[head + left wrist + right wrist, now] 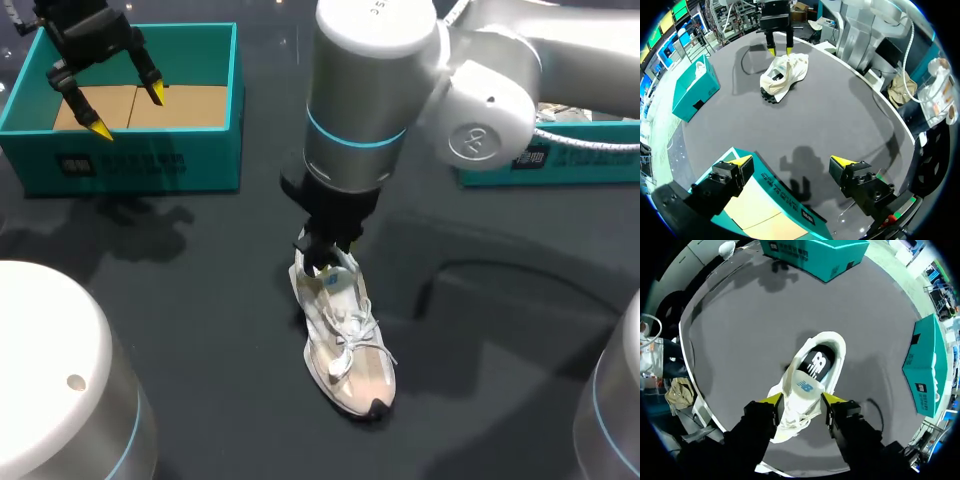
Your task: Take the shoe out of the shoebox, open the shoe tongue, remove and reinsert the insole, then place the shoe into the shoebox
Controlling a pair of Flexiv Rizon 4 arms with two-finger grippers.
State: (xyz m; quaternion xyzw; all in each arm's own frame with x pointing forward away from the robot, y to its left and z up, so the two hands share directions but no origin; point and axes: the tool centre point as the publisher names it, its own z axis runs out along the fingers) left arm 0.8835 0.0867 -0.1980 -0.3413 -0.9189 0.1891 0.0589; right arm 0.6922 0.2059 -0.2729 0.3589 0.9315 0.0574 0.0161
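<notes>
At ten o'clock on the table the left gripper [128, 112] hung with its fingers spread wide above the open teal shoebox [130, 165], holding nothing. Near the middle the pale sneaker [345, 340] stood on the dark table [200, 300], toe towards five o'clock. The right gripper [325, 258] was down at its tongue, though I couldn't tell whether it was clamped or loose. A second teal box [560, 165] lay at two o'clock.
</notes>
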